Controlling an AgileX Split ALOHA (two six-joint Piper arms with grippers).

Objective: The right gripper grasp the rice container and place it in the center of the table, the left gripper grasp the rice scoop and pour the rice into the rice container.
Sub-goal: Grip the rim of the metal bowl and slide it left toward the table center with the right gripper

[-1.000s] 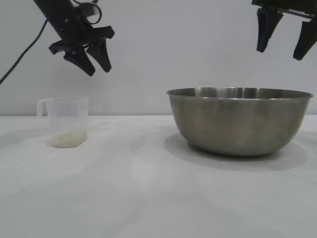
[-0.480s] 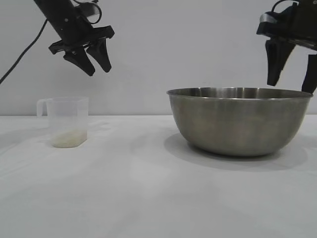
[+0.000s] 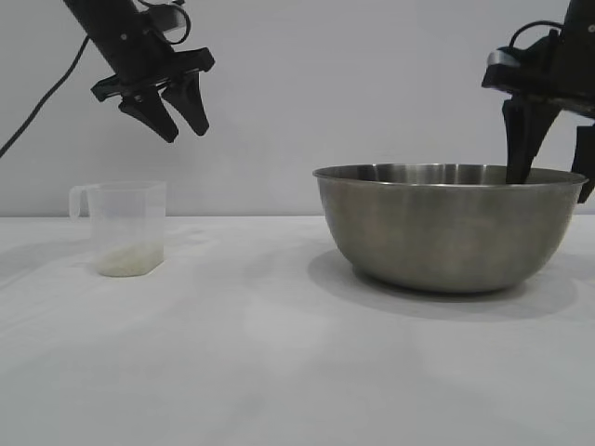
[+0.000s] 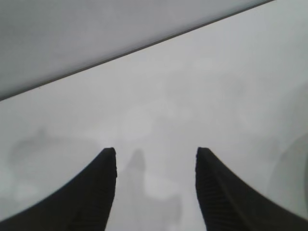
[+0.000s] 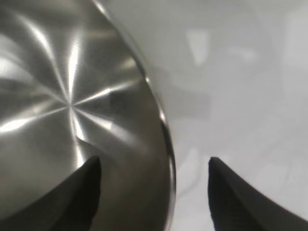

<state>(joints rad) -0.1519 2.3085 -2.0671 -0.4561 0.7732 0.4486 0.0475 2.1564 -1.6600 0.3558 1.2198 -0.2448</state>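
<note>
Since the earlier frame the right hand (image 3: 548, 177) has dropped from well above the bowl (image 3: 450, 228) to its rim on the side nearest the counter's right edge, and its fingers have stayed apart. It now straddles the rolled edge, one finger (image 3: 521, 149) reaching inside the bowl and the other outside the wall. In the right wrist view the fingers stand either side of the rim with a visible gap, so the hand is apart and not yet clamped on the metal. The bowl sits right of centre on the white counter (image 3: 279, 353), empty as far as the wrist view shows. The cup (image 3: 125, 228) stands well apart at the left, upright, handle turned outward, with a thin layer of rice (image 3: 128, 260) in the bottom. The left hand (image 3: 167, 111) hangs in the air above and slightly right of the cup, fingers apart, holding nothing. Judging by its look, the bowl is rigid, smooth steel: it will not deform, but the polished wall offers little friction, so a pinch across the rim is the only practical hold. Held by one edge, it will probably tend to tip or swing, and sliding it over the counter looks safer than lifting it high. The cup appears light and fairly stiff plastic; gripping its wall or handle should do, kept level so the grains stay in until it is over the bowl.
</note>
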